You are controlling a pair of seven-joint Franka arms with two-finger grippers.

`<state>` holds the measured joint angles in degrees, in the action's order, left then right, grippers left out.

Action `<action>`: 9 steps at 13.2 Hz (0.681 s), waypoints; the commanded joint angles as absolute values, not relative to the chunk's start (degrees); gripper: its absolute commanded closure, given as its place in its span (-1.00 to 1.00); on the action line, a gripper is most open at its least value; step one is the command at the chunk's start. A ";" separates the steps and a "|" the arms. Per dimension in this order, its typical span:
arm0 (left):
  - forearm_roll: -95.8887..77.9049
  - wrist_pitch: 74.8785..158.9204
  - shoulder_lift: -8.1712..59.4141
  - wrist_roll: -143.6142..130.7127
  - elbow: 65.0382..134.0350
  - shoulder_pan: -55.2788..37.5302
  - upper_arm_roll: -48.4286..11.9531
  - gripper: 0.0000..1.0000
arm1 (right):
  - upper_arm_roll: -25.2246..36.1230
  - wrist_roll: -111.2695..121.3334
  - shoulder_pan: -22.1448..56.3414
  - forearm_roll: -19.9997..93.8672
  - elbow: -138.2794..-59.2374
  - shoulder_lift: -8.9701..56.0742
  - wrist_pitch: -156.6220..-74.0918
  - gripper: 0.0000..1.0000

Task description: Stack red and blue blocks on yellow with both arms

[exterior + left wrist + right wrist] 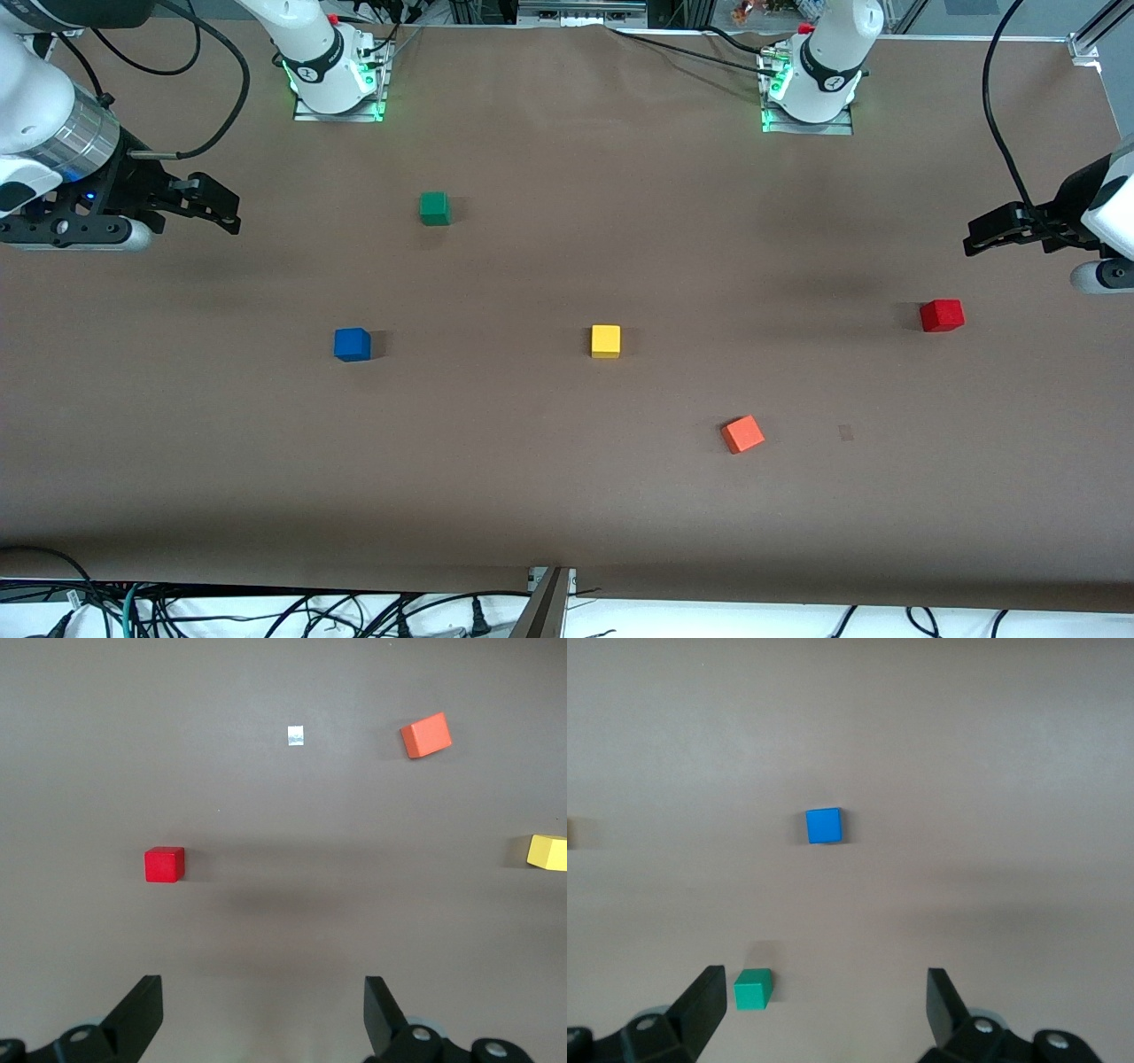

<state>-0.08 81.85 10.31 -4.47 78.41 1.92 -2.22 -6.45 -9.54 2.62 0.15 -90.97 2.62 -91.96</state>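
Note:
The yellow cube (606, 341) sits mid-table. The blue cube (352, 344) lies beside it toward the right arm's end, and the deep red cube (941, 315) toward the left arm's end. All three stand apart on the brown table. My right gripper (229, 211) hangs open and empty over bare table at the right arm's end. Its wrist view shows the blue cube (824, 825) ahead of its gripper (824, 979). My left gripper (973, 239) hangs open and empty over bare table close to the red cube. Its wrist view shows its gripper (262, 988), the red cube (165, 864) and the yellow cube (547, 851).
An orange-red cube (742, 434) lies nearer the front camera than the yellow cube; it also shows in the left wrist view (426, 734). A green cube (434, 208) lies farther back, above the blue one, also in the right wrist view (752, 989). A small pale patch (296, 736) marks the table.

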 commanded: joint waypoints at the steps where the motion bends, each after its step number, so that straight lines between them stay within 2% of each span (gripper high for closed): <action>1: -0.26 81.56 10.99 -4.31 76.82 2.11 -2.11 -1.00 | -7.12 -9.66 1.58 -0.26 -91.23 2.37 -90.97 -0.99; 9: -0.70 81.65 12.21 -4.40 76.82 2.89 -1.76 -1.00 | -6.94 -9.58 1.58 -0.35 -91.14 2.55 -91.67 -0.99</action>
<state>-0.08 81.85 10.58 -4.47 78.41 2.03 -2.06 -6.41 -9.54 2.29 0.15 -91.33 2.62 -91.71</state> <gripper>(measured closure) 0.000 0.000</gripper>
